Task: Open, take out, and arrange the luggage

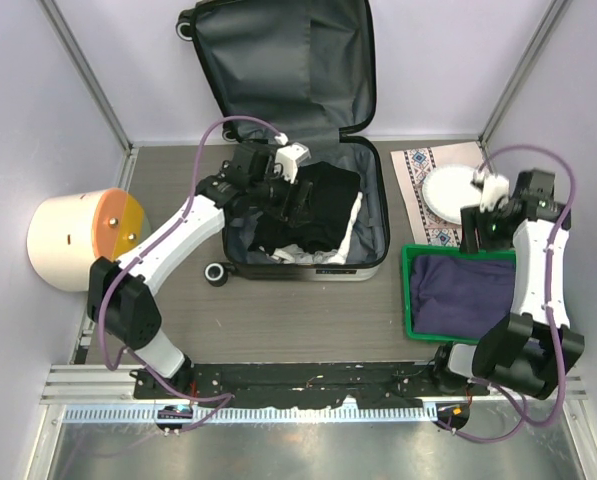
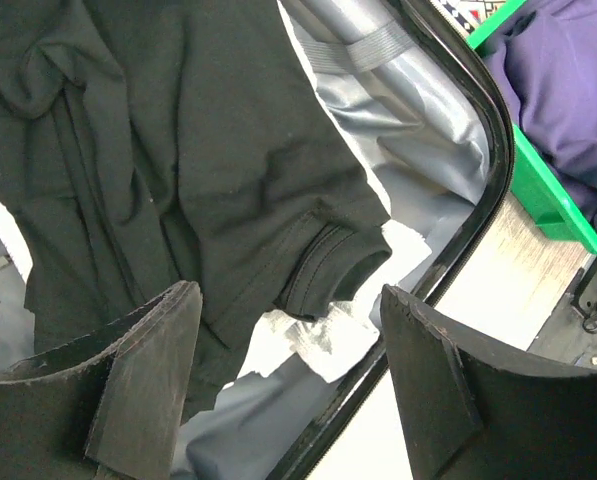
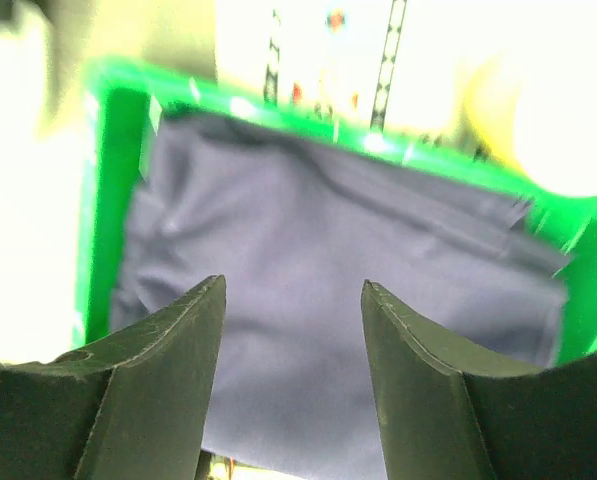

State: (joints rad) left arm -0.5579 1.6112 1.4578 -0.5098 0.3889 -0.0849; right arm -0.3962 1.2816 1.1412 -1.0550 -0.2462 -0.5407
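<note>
Left gripper [image 2: 293,300]: jaws apart, nothing clamped. Directly under it is one luggage [image 1: 278,70], lid up, holding one black garment [image 2: 198,130] over one white garment [image 2: 308,340]. Right gripper [image 3: 293,285]: jaws apart, empty. Beneath it is one green tray [image 3: 113,150] containing one folded navy cloth [image 3: 328,200].

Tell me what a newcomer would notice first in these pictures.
The luggage lies open at the centre of the top view, lid raised behind it, with a black garment heaped inside and the left gripper open above it. To the right, a green tray holds a dark blue cloth, the right gripper open over it. A cream cabinet with an orange and yellow front sits at the far left.
</note>
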